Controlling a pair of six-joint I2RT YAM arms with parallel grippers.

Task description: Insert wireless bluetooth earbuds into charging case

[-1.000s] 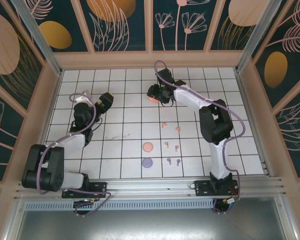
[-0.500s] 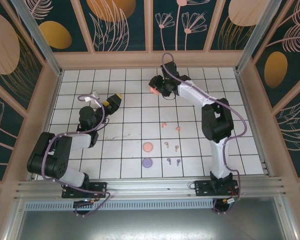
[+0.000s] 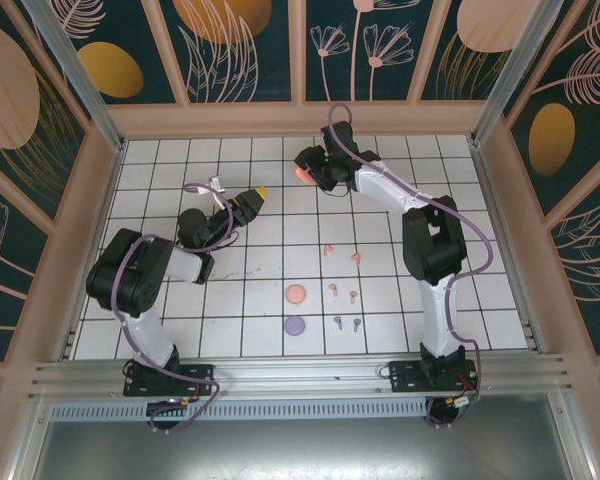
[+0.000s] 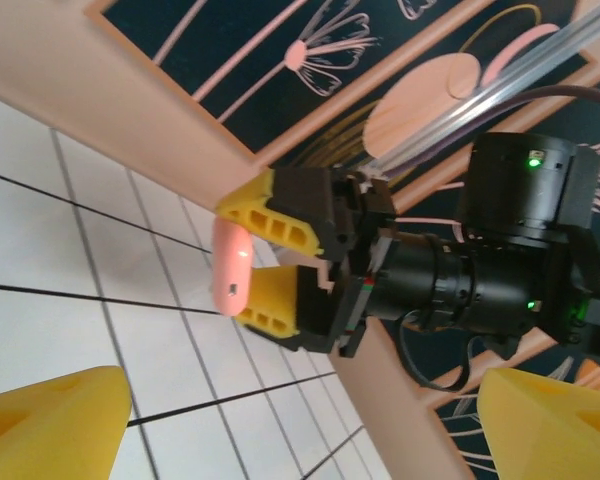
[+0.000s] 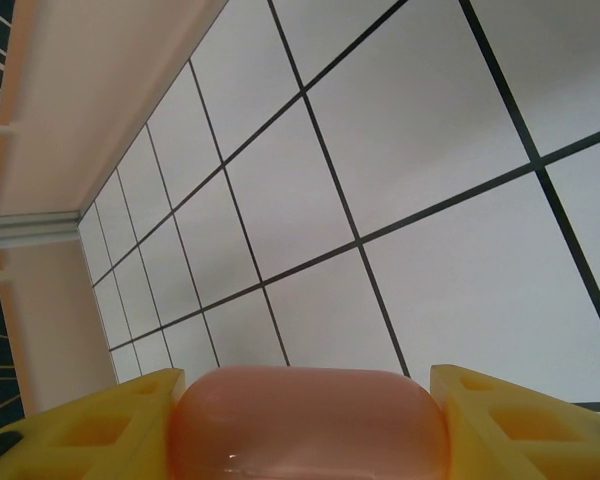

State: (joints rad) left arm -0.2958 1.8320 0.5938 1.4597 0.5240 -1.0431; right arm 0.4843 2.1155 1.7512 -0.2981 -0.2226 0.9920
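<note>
Right gripper (image 3: 305, 172): both yellow fingers (image 5: 525, 420) clamp the coral case (image 5: 305, 425), one pad on each end, and the case fills the gap between them. From the left wrist view the case (image 4: 230, 268) sits edge-on between those pads and looks lifted off the tiled table (image 3: 180, 320), near the back wall (image 3: 300, 118).

Left gripper (image 3: 252, 198): fingers (image 4: 50, 420) spread wide with nothing between them. The tips point toward the right gripper and are near it but apart.

All the earbuds lie loose on the table, well apart from both sets of fingers. They are on the arm-base side of the right fingers and off to the right of the left fingers.
- The coral-red earbuds (image 3: 327, 249) are the pair closest to the right fingers.
- The tan-peach earbuds (image 3: 334, 289) come next.
- The purple earbuds (image 3: 337, 321) are farthest from the right fingers.

The peach case (image 3: 296, 294) sits just left of the tan-peach pair, and the purple case (image 3: 295, 325) just left of the purple pair. No finger touches either one. Can't tell whether the cases are open or closed.
</note>
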